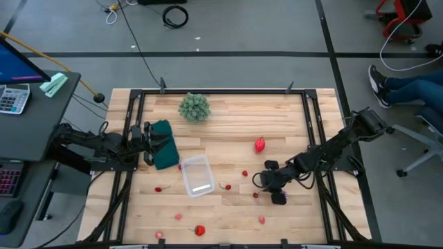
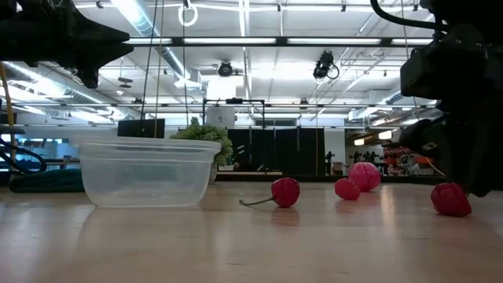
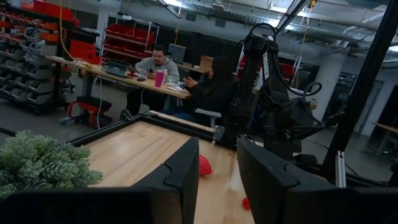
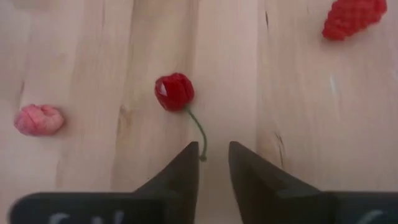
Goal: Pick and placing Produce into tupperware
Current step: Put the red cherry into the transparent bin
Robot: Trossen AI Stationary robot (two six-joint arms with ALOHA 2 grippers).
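The clear tupperware (image 1: 197, 175) (image 2: 149, 171) stands open near the table's middle. Small red and pink produce lies scattered on the wood around it. My right gripper (image 1: 275, 191) (image 4: 213, 152) is low over the table, right of the tupperware, and open by a narrow gap. A red cherry (image 4: 174, 91) (image 1: 255, 194) lies just ahead of it, its thin green stem (image 4: 198, 127) pointing back at the fingers. A pink piece (image 4: 38, 119) and a bumpy red berry (image 4: 351, 17) lie to either side. My left gripper (image 1: 149, 143) (image 3: 217, 171) waits mostly shut at the table's left edge. My right gripper points down at the table, and the cherry stem's free end (image 4: 202, 155) lies right beside one fingertip (image 4: 191, 155). I cannot tell whether they touch. The cherry rests on the wood.
A dark green flat piece (image 1: 165, 145) lies under my left gripper. A bushy pale-green plant (image 1: 194, 106) (image 3: 37, 165) stands near the far edge. A larger red piece (image 1: 259, 144) lies right of centre, and more produce (image 1: 199, 230) sits near the near edge. People sit beyond the table.
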